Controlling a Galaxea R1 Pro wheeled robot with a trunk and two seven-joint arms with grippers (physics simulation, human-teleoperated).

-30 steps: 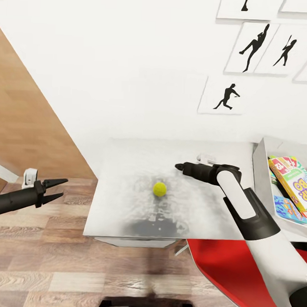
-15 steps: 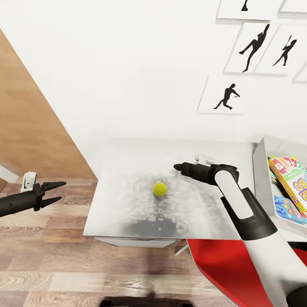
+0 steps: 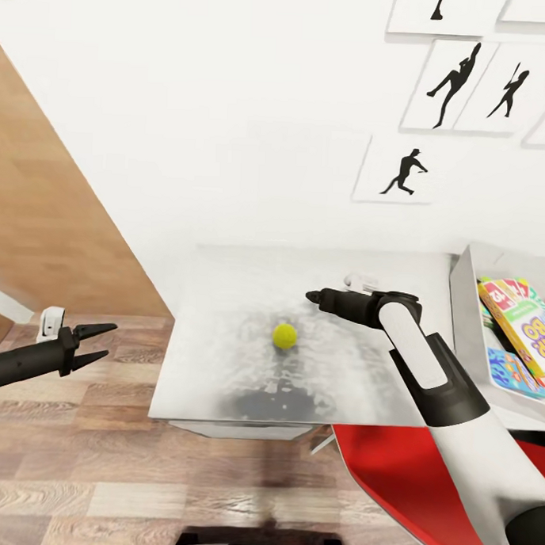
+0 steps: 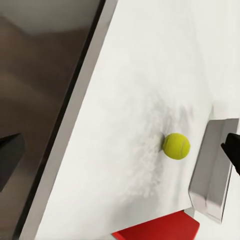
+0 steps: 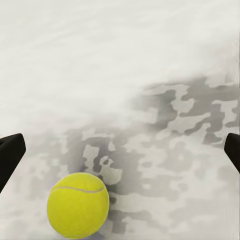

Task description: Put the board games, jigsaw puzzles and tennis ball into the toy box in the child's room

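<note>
The tennis ball (image 3: 284,335) lies on the mottled light-grey counter (image 3: 224,302), apart from and at about 7 o'clock of the right gripper (image 3: 313,296), whose dark jaws stand spread wide with only their tips at the right wrist view's edges. The left gripper (image 3: 95,343), off the counter's edge at 9 o'clock over the wood-plank floor (image 3: 73,470), holds its pointed jaws parted and bare. The round, fuzzy yellow-green ball shows a pale seam, and at 3 o'clock the sloping-walled grey toy box (image 3: 461,312) holds flat printed game boxes (image 3: 531,331).
</note>
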